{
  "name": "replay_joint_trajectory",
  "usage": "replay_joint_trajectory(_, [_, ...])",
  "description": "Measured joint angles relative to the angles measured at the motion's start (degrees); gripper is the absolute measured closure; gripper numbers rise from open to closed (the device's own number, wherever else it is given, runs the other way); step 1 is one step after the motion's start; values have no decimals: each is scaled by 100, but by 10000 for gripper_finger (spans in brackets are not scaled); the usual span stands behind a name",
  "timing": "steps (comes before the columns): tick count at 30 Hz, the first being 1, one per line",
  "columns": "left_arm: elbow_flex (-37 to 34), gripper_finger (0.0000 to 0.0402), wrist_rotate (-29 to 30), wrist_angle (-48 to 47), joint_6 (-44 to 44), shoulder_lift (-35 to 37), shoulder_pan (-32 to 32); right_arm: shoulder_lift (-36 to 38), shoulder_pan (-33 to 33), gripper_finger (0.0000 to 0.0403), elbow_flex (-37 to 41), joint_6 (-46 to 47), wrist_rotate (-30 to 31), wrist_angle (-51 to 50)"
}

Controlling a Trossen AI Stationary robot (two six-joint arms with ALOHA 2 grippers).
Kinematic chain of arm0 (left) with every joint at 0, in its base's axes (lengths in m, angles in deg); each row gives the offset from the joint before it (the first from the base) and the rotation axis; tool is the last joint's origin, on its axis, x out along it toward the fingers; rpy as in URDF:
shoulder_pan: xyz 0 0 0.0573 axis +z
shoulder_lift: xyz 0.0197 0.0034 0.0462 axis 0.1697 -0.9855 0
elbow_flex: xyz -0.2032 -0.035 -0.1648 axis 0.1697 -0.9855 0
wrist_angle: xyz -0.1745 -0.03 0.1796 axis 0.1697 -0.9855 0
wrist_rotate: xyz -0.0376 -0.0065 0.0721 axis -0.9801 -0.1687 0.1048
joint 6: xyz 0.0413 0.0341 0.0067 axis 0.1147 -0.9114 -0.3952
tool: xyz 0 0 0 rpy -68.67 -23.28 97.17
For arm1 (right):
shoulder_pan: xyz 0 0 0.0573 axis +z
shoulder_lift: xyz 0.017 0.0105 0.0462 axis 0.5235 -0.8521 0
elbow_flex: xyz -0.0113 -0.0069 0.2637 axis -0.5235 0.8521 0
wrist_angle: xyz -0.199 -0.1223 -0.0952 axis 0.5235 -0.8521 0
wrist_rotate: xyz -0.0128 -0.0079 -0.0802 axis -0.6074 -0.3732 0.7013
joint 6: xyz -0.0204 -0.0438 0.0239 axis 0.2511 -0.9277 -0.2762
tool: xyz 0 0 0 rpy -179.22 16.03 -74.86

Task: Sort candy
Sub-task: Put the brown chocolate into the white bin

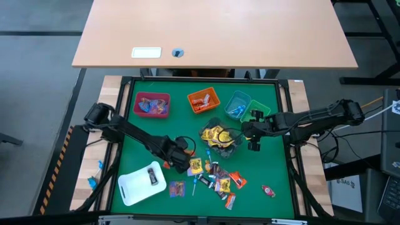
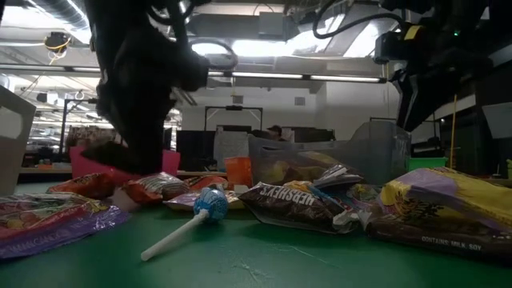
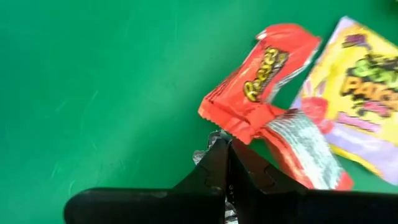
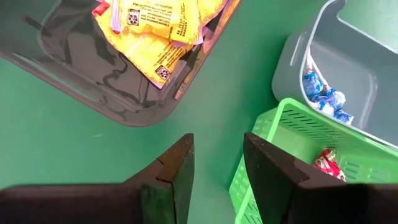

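Loose candy [image 1: 215, 180] lies on the green mat, among it a blue lollipop [image 2: 210, 202] and a brown Hershey's packet [image 2: 300, 200]. My left gripper [image 1: 183, 164] hangs at the pile's left edge, shut on a small silver-ended packet [image 3: 256, 78]. A yellow-purple packet [image 3: 357, 93] and a red-silver one [image 3: 301, 152] lie beside it. My right gripper [image 1: 253, 142] is open above bare mat, between the dark clear bin of yellow packets [image 4: 118, 56] and the green bin [image 4: 298, 149], with nothing between its fingers [image 4: 177, 165]. My left gripper pinches the silver-ended packet between its two fingertips, coming steeply from above. The packet is mostly hidden behind the fingers. A scrap of silver wrapper [image 3: 207, 149] shows beside the tips. Whether the packet is clear of the mat cannot be told.
Along the far side stand a pink bin [image 1: 152, 104], an orange bin [image 1: 204, 100], a grey-blue bin [image 1: 237, 104] with blue sweets and the green bin [image 1: 257, 112]. A white tray [image 1: 134, 187] with a dark packet lies at the near left.
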Motion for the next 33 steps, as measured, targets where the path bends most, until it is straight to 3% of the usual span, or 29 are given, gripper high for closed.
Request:
replay_joint_trajectory(8, [7,401,-506,11,-312,696,-3,0,0,265,0,2,0,-1])
replay_joint_trajectory(18, [15,401,-2013,-157,-350,1372,-481,-2,0,265,0,2,-1,-9])
replay_joint_trajectory(28, [15,401,-2049,-1347,361,1366,-1404,-2,0,265,0,138,0,-10])
replay_joint_trajectory(33, [15,401,-1782,-1482,719,1366,-1653,-2,0,265,0,151,0,-11])
